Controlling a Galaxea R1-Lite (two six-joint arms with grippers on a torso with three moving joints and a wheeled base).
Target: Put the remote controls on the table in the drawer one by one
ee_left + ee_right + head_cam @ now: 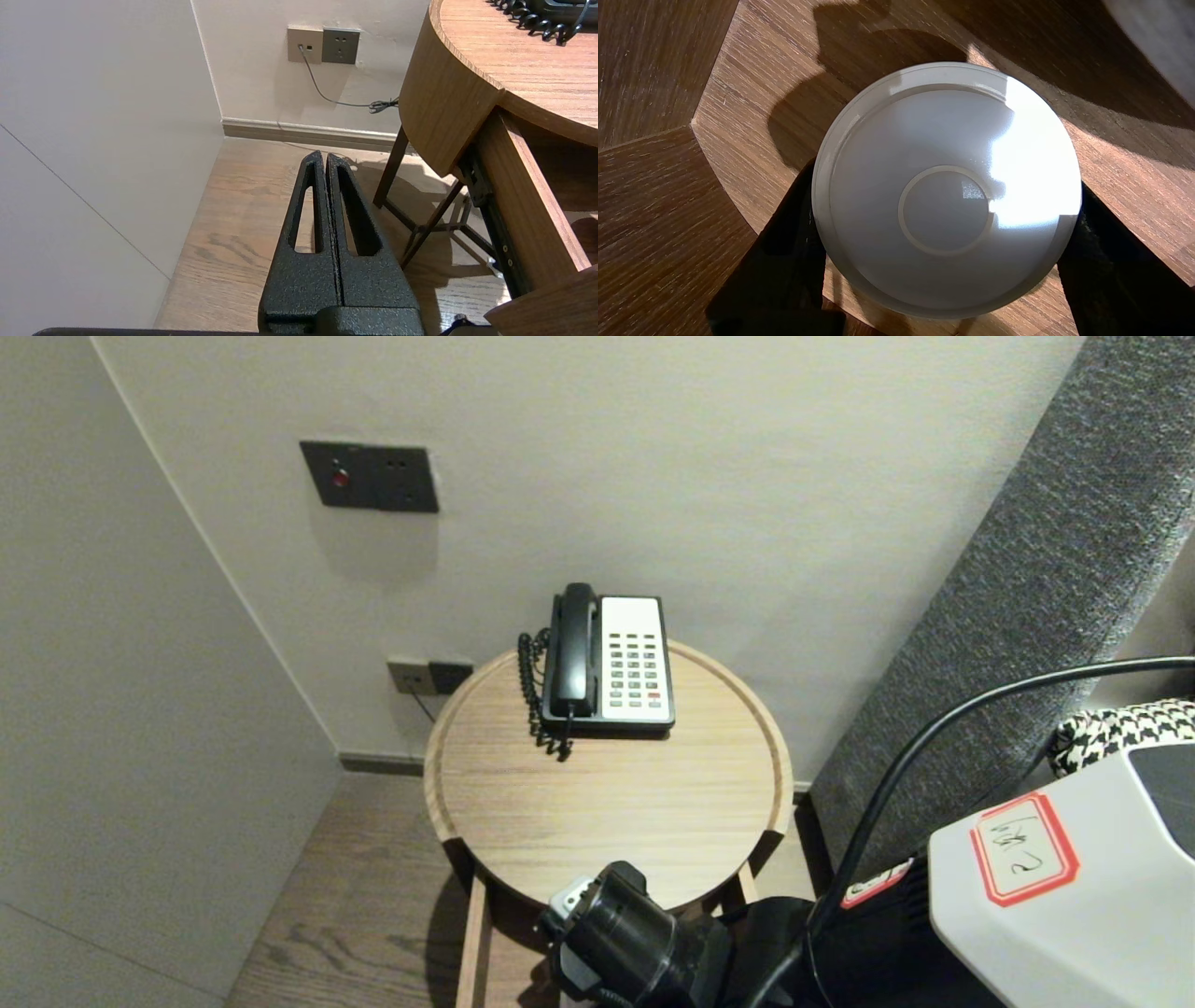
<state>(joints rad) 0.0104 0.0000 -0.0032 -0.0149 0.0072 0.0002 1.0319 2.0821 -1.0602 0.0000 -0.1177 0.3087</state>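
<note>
Your right gripper [944, 193] clamps a white bowl [945, 140] between its fingers, low at the front of the table [523, 784], where the drawer [528, 196] stands pulled out. Your left gripper [323, 161], fingers pressed together, hangs parked over the floor [233, 224] beside the table. A phone [607, 658] sits at the table's back by the wall with no readable brand, and the red-edged sticker [1022, 849] on the robot's casing carries handwriting too scrawled to read.

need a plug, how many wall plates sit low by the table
2: beige jack plate with a cord, grey socket beside it; others may hide behind the table.
</note>
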